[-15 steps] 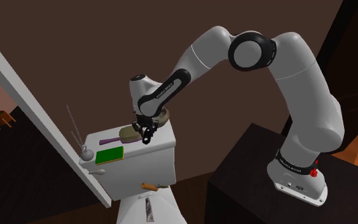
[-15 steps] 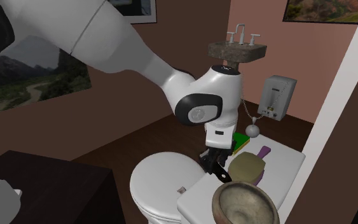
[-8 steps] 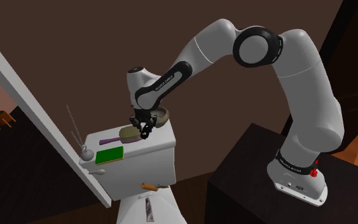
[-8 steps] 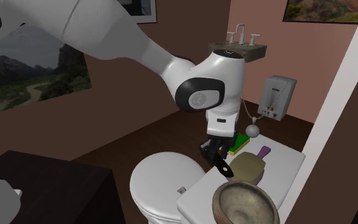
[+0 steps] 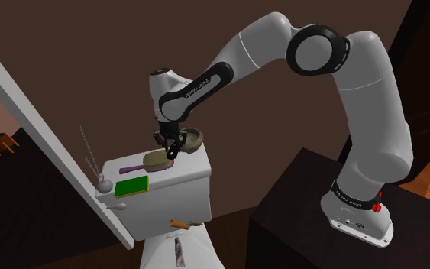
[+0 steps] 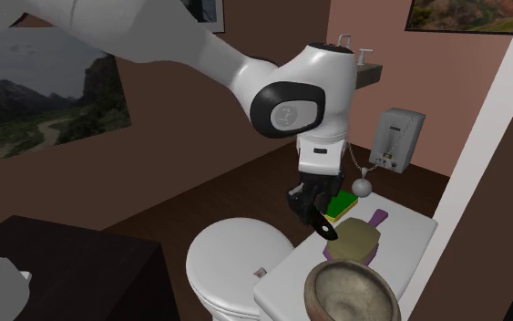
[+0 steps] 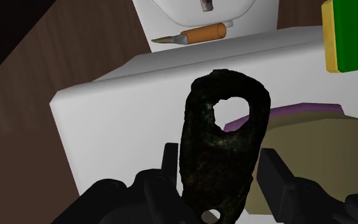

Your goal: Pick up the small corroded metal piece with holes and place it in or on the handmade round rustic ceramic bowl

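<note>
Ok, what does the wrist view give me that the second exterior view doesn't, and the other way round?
Wrist view's own: the hole through the dark corroded metal piece, seen close as the black gripper clasps it, and an orange-handled tool past the white tank lid. Second exterior view's own: the round brown rustic bowl on the lid's end nearest that camera, a grey ball on a chain, a white wall box. Both: the held piece, the green block, the tan brush with a purple handle.
</note>
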